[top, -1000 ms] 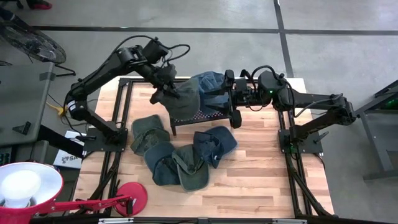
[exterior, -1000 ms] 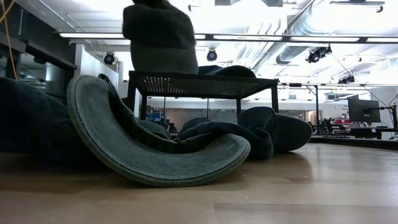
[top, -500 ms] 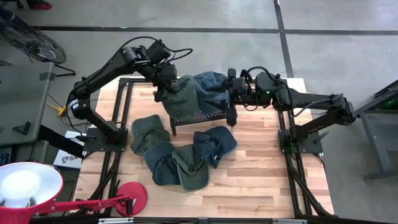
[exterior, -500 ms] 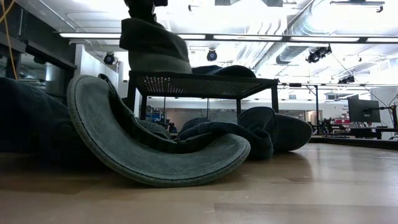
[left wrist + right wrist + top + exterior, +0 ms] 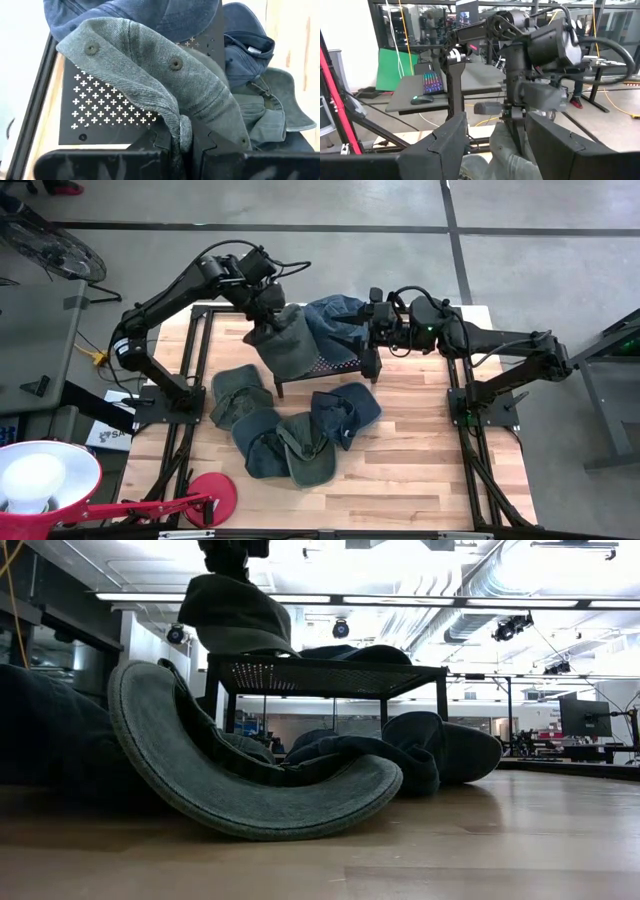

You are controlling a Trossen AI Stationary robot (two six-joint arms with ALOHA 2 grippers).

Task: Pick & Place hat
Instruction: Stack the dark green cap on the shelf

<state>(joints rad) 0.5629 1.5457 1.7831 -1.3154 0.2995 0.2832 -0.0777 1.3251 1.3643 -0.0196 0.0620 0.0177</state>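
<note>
The left gripper (image 5: 262, 318) is closed on the edge of a grey-green cap (image 5: 290, 345), and the left wrist view shows the fabric pinched tight between its two dark fingers (image 5: 165, 142). The cap hangs from this grip and lies over the left part of the black perforated stand (image 5: 335, 363), which is on the wooden table (image 5: 420, 440). In the low view the cap (image 5: 235, 618) rests on top of the stand (image 5: 330, 673). A blue denim cap (image 5: 335, 315) sits on the stand just beside it, touching it.

The right gripper (image 5: 372, 330) is at the right side of the stand, near the blue cap. Its fingers stand apart and hold nothing.

In front of the stand, more caps (image 5: 285, 430) lie in a pile on the table.
</note>
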